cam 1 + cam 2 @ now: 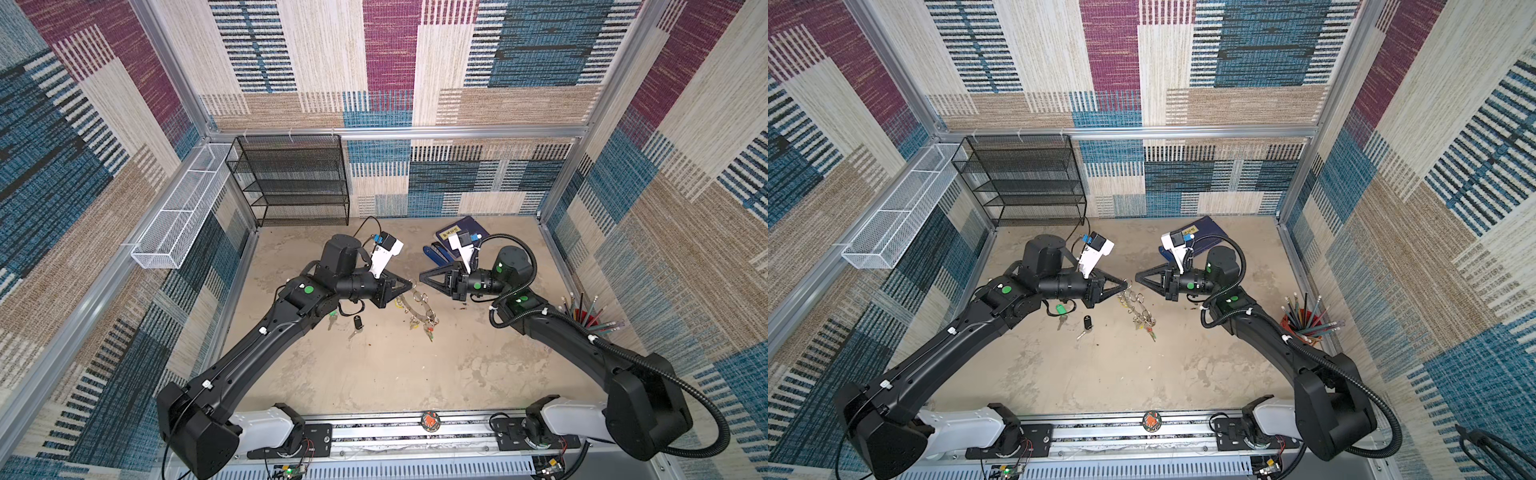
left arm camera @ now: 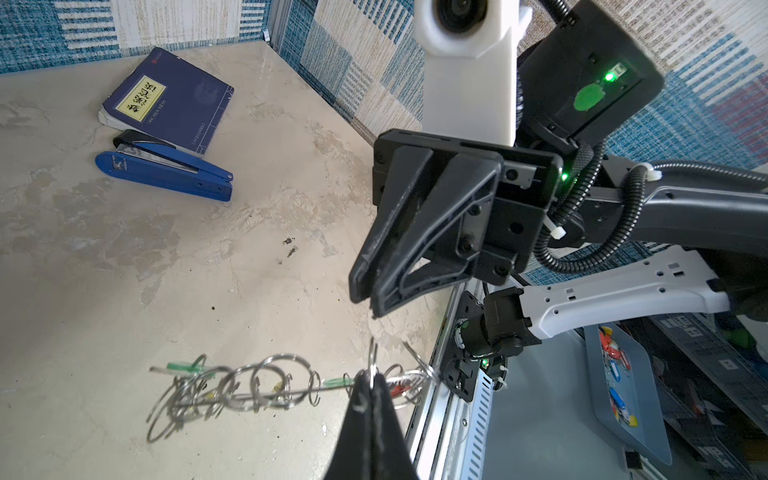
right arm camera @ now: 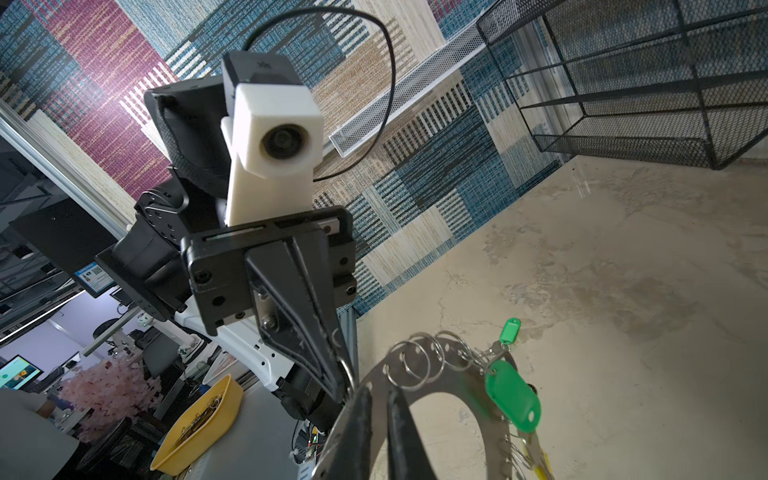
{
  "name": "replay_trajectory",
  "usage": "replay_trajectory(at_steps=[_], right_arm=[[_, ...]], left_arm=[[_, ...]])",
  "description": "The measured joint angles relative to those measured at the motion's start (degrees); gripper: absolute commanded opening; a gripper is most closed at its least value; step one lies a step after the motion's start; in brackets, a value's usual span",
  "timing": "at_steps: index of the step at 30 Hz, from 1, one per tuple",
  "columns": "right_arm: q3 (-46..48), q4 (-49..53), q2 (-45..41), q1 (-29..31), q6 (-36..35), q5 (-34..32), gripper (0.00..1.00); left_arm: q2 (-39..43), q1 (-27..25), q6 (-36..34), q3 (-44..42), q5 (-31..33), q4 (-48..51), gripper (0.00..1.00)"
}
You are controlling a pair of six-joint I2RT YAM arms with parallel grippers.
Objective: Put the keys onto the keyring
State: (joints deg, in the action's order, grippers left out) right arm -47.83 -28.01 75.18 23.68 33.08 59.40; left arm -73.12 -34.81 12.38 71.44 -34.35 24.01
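My left gripper (image 1: 411, 284) (image 2: 372, 382) is shut on one split ring of the keyring (image 1: 415, 313) (image 2: 257, 386). The grey disc (image 3: 461, 378) hangs tilted from that ring, with its low end near the table. Facing it from the right, my right gripper (image 1: 421, 276) (image 3: 376, 395) is nearly shut just beside the disc's upper rim, and I see nothing between its fingers. Both keys lie on the table near the left arm. The one with the black tag (image 1: 357, 322) (image 1: 1087, 322) is in the open. The one with the green tag (image 1: 1061, 309) sits under the left wrist.
A blue book (image 1: 465, 228) and a blue stapler (image 1: 434, 253) lie behind the right gripper. A black mesh shelf (image 1: 291, 178) stands at the back left, with a white wire basket (image 1: 183, 212) on the left wall. A red pencil cup (image 1: 586, 318) is at the right edge.
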Motion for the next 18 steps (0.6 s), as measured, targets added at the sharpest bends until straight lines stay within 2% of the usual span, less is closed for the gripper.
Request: replay_trajectory(at_steps=[6, 18], right_arm=[[-0.46, 0.04, 1.66, 0.46, 0.02, -0.07, 0.03], [-1.66, 0.83, 2.89, 2.4, 0.02, -0.55, 0.02]], left_arm=[[0.35, -0.17, -0.61, 0.0, 1.6, 0.31, 0.0], [1.81, -0.2, -0.61, -1.53, 3.72, -0.7, 0.0]])
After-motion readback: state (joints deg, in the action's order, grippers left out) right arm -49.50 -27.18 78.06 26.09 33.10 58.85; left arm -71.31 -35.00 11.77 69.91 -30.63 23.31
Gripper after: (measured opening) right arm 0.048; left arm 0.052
